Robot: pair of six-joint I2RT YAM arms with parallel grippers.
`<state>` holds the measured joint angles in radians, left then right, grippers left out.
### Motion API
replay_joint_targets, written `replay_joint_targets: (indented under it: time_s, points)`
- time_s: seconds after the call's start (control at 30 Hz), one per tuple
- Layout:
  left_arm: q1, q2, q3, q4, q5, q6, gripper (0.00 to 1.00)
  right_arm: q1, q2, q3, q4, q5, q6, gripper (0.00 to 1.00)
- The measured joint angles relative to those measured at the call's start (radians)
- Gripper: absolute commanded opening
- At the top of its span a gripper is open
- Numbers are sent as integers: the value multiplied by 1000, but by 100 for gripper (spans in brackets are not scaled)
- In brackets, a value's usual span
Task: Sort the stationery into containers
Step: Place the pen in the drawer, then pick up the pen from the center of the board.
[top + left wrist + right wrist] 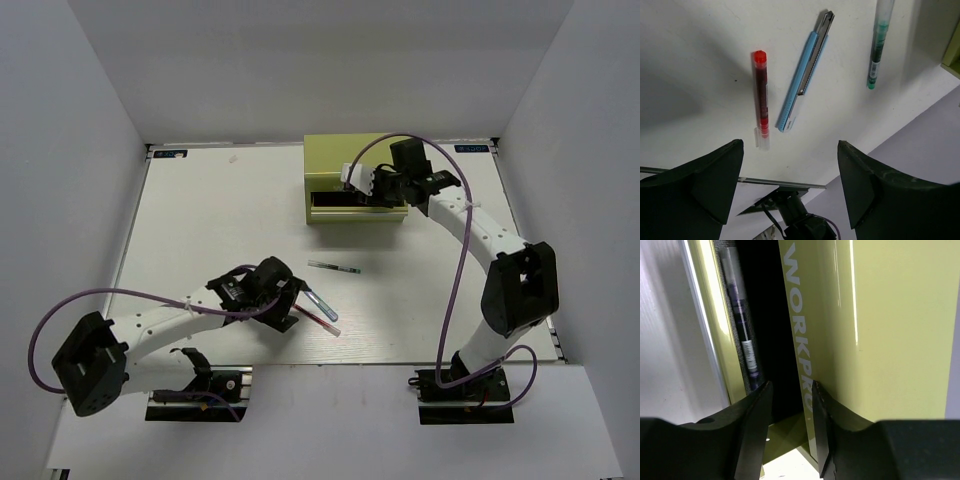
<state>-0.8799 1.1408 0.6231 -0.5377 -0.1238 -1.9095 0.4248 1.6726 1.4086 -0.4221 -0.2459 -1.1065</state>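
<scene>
The yellow-green chest (345,160) stands at the back, its drawer (352,212) pulled out. A dark blue pen (745,342) lies inside the drawer (715,340). My right gripper (368,190) hovers over that drawer; its jaws (792,425) stand open with nothing between them, just above the lettered front (799,335). On the table lie a red pen (761,95), a pale blue utility knife and a clear teal pen (879,45). My left gripper (790,185) is open and empty, just short of the red pen (320,322) and pale blue utility knife.
The teal pen (333,267) lies alone mid-table between the arms. The table's near edge (785,181) runs just under my left fingers. White walls enclose the table on three sides.
</scene>
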Motion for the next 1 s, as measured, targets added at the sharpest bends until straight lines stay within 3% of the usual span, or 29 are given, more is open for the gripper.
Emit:
replay_joint_targets:
  time_s: [0.17, 0.33, 0.47, 1.0]
  points:
    - [0, 71, 50, -39, 32, -14, 77, -6, -40, -20, 6, -30, 29, 38]
    - [0, 207, 156, -92, 77, -2, 68, -13, -162, -109, 43, -72, 99, 24]
    - [0, 293, 190, -101, 113, 22, 60, -18, -247, -178, 80, -100, 160, 24]
    - [6, 540, 325, -187, 196, 122, 50, -48, -363, -344, 164, -145, 287, 24]
